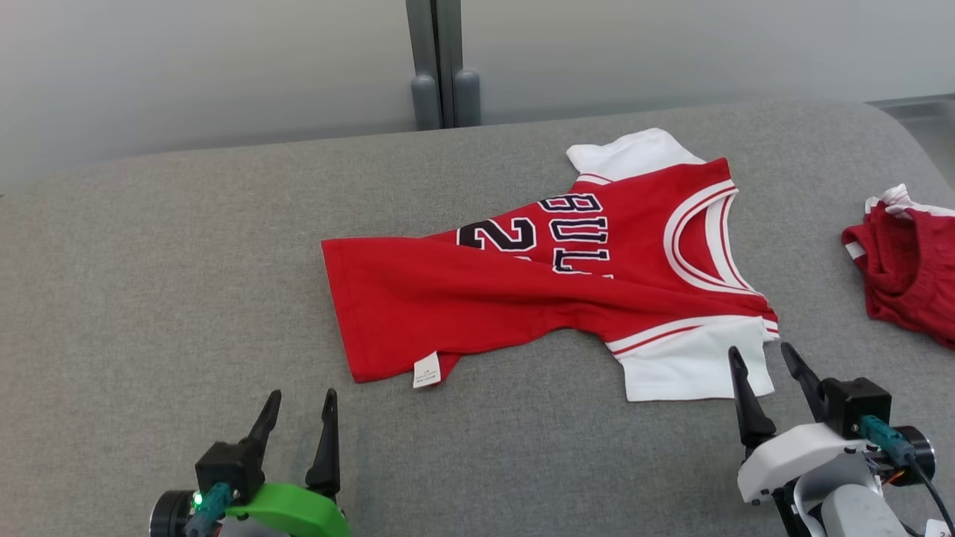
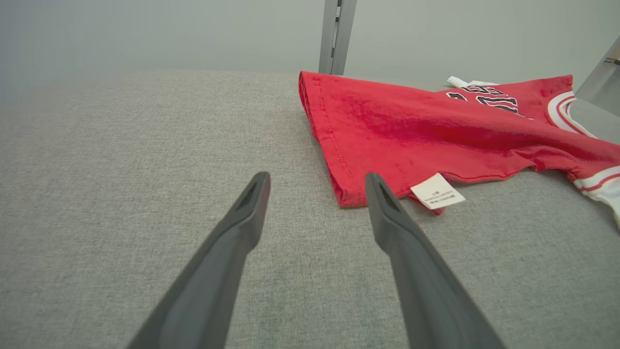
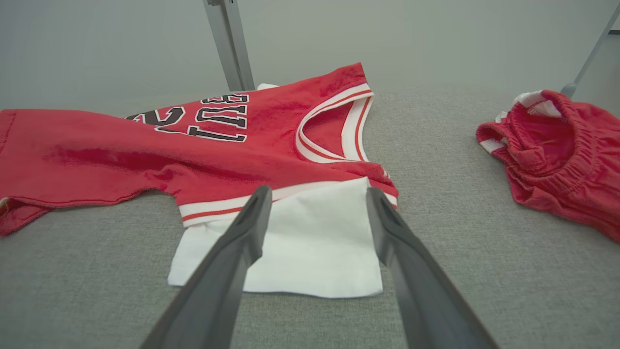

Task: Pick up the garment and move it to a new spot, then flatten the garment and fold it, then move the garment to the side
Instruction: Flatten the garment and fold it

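The garment (image 1: 537, 291) is a red jersey with white sleeves and black lettering, lying partly folded over itself in the middle of the grey surface (image 1: 186, 298). A white label hangs from its near hem corner (image 2: 437, 191). My left gripper (image 1: 302, 401) stands open in front of that hem corner, apart from the cloth (image 2: 387, 131). My right gripper (image 1: 761, 356) is open too, its fingertips over the near white sleeve (image 3: 315, 237). Nothing sits between either pair of fingers.
A crumpled pair of red shorts with white trim (image 1: 906, 268) lies at the right edge of the surface, also in the right wrist view (image 3: 557, 150). A grey post (image 1: 444, 63) rises behind the surface's far edge against a pale wall.
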`<state>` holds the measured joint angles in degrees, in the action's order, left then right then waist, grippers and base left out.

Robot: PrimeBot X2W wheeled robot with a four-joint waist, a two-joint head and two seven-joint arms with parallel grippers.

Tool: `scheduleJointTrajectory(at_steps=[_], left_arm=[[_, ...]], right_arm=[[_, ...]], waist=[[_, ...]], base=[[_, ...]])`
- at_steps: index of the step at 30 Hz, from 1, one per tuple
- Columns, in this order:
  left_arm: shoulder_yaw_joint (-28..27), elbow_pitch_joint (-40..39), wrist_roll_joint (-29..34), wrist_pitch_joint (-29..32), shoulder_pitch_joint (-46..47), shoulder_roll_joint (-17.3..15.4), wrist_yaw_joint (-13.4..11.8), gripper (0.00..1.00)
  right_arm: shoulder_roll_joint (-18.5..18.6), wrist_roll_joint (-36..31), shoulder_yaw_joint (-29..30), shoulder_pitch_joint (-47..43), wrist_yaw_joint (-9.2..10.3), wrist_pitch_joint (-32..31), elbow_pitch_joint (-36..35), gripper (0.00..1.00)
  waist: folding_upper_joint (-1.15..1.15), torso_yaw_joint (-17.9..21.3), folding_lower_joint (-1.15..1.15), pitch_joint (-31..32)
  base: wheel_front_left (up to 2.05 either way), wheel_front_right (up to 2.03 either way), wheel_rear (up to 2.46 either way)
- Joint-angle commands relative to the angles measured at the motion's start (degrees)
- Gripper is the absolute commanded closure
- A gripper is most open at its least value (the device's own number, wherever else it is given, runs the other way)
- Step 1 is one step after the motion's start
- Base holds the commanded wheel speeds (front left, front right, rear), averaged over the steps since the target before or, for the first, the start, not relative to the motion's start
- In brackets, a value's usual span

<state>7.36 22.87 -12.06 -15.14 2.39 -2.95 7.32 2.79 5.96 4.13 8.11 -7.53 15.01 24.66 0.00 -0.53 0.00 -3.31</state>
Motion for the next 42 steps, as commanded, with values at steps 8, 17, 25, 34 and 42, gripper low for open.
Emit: scheduleJointTrajectory(at_steps=[8, 17, 25, 34, 42], left_arm=[[3.2, 3.0, -3.3, 0.0, 8.8, -2.0, 0.2, 0.0], [5.1, 6.6, -5.0, 0.0, 11.8, -4.2, 0.2, 0.0], [5.8, 10.4, -4.2, 0.3, 12.8, -4.4, 0.2, 0.0], [6.4, 12.5, -4.4, 0.6, 12.6, -4.2, 0.2, 0.0], [10.5, 14.9, -6.0, 0.8, 11.7, -4.0, 0.3, 0.0]], right_arm=[[0.2, -0.6, 0.2, 4.6, 0.1, 0.2, -1.8, 0.0], [0.2, -0.3, 0.4, 5.5, 0.1, 0.2, -2.8, 0.0], [0.2, -1.1, 1.3, 5.6, 0.1, 0.2, -2.4, 0.0], [0.2, -0.8, -1.3, 6.8, 0.1, 0.2, 0.7, 0.0], [0.1, -2.6, -1.4, 7.4, 0.1, -0.4, 9.6, 0.2]], waist=[[0.0, 2.6, 0.0, -10.2], [0.0, 5.4, 0.0, -14.3], [0.0, 6.5, 0.0, -15.7], [0.0, 5.8, 0.0, -16.4], [0.0, 4.4, 0.0, -16.5]], base=[[0.0, 0.0, 0.0], [0.0, 0.0, 0.0], [0.0, 0.0, 0.0], [0.0, 0.0, 0.0], [0.0, 0.0, 0.0]])
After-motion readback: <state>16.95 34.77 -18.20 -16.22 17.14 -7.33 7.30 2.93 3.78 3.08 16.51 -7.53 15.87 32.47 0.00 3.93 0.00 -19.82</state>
